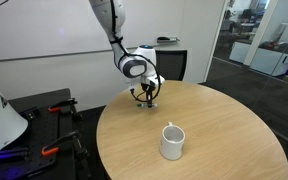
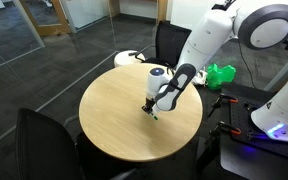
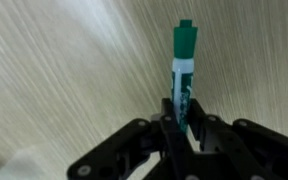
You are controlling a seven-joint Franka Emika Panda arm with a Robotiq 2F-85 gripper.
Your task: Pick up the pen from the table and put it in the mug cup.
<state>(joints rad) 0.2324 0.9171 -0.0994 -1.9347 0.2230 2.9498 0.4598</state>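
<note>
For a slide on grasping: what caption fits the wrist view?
Pincer closed on the green pen, seen against the tan table.

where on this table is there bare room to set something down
Most of the table is bare: the broad stretch beside the mug cup out to the rim, and the strip between mug cup and gripper. It is crowded only at the spot where the gripper grips the pen.

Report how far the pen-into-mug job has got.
Done: the tool is at the pen. In hand: its jaws are shut on it, low at the table. Left: lift, carry it to the mug cup, which stands apart, and drop it in.
</note>
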